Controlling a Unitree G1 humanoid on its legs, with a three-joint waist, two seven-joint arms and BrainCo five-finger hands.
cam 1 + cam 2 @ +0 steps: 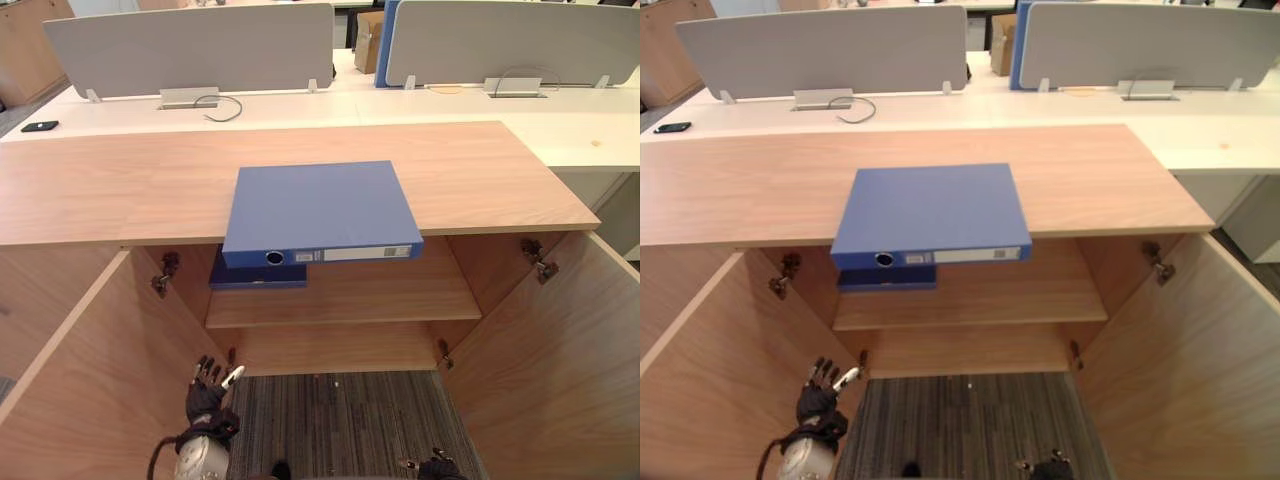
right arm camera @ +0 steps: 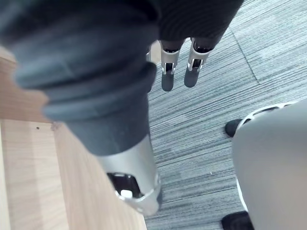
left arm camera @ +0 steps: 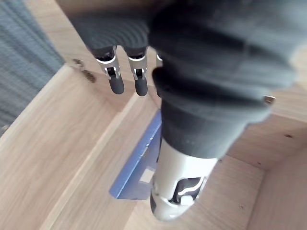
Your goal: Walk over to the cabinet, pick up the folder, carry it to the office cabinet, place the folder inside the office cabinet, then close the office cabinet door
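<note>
A blue folder [image 1: 318, 207] lies flat on the wooden cabinet top [image 1: 120, 185], its spine jutting past the front edge. Below it a darker blue folder [image 1: 258, 277] rests on the inner shelf [image 1: 380, 295]. Both cabinet doors stand open. My left hand [image 1: 207, 395] hangs low by the left door [image 1: 90, 370], fingers [image 3: 115, 72] straight and holding nothing; past them a blue folder [image 3: 136, 165] shows. My right hand [image 1: 438, 466] is low at the bottom edge, its fingers [image 2: 169, 72] straight over the carpet, holding nothing.
The right door [image 1: 560, 350] swings out toward me. Grey striped carpet [image 1: 340, 420] lies between the doors. Behind the cabinet are white desks with grey divider panels [image 1: 190, 45], a black phone [image 1: 39, 126] and a cardboard box [image 1: 368, 40].
</note>
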